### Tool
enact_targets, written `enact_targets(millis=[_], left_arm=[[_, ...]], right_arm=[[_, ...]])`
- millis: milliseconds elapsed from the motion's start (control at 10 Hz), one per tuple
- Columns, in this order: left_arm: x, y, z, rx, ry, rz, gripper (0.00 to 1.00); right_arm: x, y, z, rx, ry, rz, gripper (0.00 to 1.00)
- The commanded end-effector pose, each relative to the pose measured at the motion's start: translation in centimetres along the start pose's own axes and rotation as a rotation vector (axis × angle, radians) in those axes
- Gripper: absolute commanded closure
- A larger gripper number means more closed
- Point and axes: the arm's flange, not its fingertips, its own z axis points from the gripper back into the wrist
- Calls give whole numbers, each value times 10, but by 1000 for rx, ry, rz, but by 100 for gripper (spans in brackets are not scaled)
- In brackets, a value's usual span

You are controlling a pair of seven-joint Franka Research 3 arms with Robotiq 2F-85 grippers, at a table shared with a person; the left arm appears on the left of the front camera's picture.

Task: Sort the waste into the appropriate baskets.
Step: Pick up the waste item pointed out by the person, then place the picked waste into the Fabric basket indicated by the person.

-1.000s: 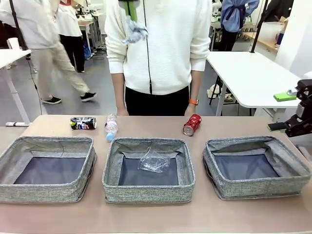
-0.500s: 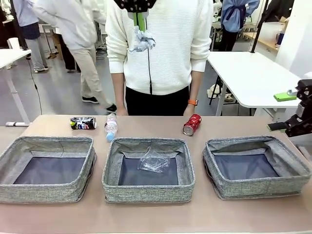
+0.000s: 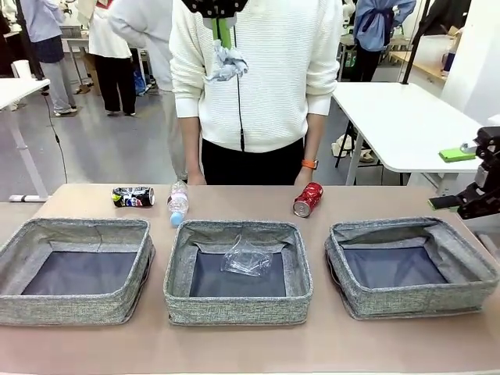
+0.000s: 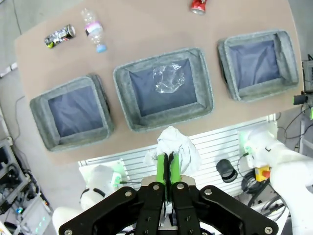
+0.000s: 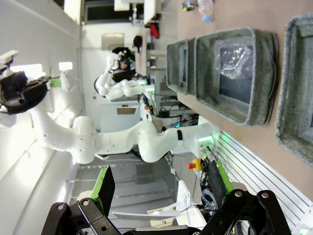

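High above the table, my left gripper [image 4: 166,166] is shut on the white paper wad [image 4: 173,146], which hangs in front of the person's sweater [image 3: 225,61]. Three grey baskets stand in a row: left [image 3: 74,311], middle [image 3: 238,308], right [image 3: 414,301]. The crumpled clear cup [image 3: 246,258] lies in the middle one. Along the far edge lie the dark blue can [image 3: 133,196], the blue-capped bottle [image 3: 178,202] and the red can [image 3: 308,199]. My right gripper [image 3: 451,178] hangs open off the table's right end, holding nothing.
A person in a white sweater [image 3: 266,86] stands at the far edge, behind the cans. A white table [image 3: 391,117] stands at the back right. Bare tabletop [image 3: 250,348] runs in front of the baskets.
The left gripper with the paper wad has shifted slightly to the right. The right gripper and the litter on the table have not moved.
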Motion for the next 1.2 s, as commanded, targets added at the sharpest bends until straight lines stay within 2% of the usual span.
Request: enact_targets(millis=[0, 1100], left_arm=[[-2, 3, 4, 1, -9, 7, 98], [-2, 3, 4, 1, -9, 7, 98]], right_arm=[[0, 5, -1, 18, -7, -18, 0], [0, 5, -1, 18, -7, -18, 0]])
